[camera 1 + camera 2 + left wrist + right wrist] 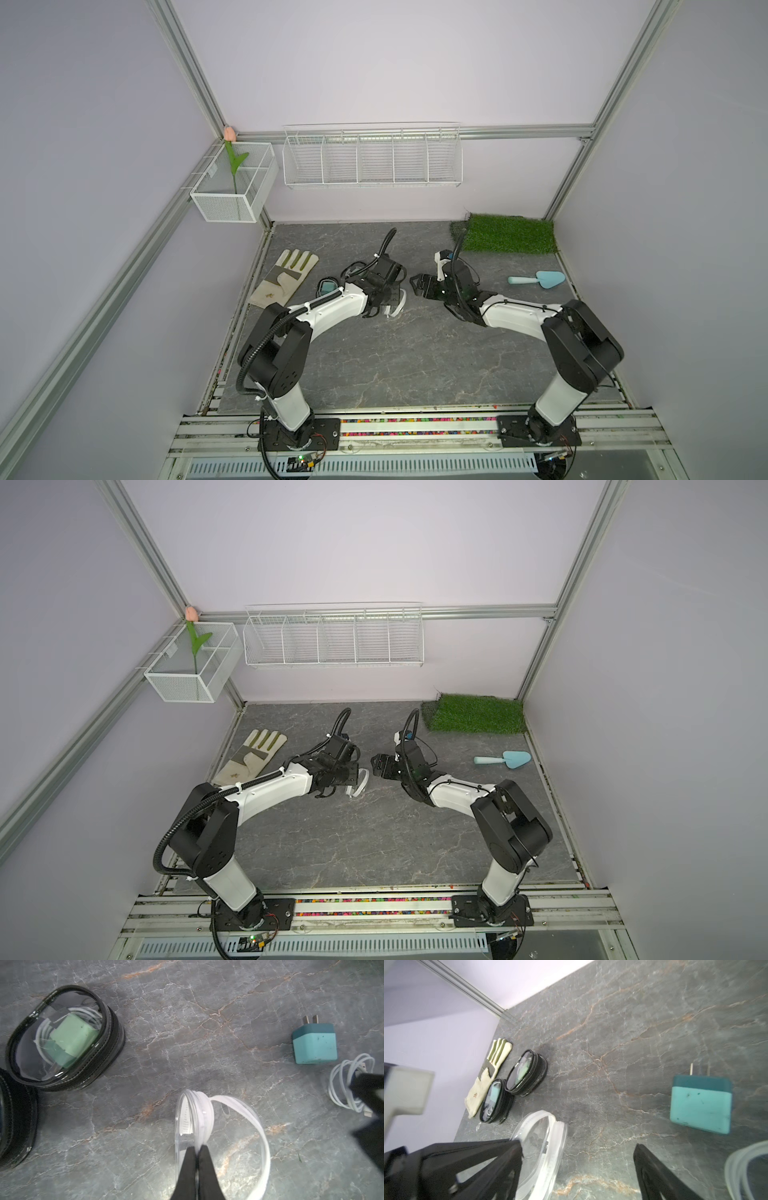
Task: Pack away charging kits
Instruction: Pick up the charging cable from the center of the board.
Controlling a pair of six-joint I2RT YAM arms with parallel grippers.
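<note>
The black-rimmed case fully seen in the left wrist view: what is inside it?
The black-rimmed case is see-through on top: inside show a pale green plug adapter and a coiled white cable. Whatever lies beneath them is covered.

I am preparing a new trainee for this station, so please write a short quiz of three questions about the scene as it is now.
1. True or false: the left gripper is shut on the white case.
2. How many black-rimmed cases already hold an adapter? A) none B) one C) two
3. Fill in: the loose teal adapter lies near a coiled white ____.
Key: 1 true; 2 C; 3 cable.
</note>
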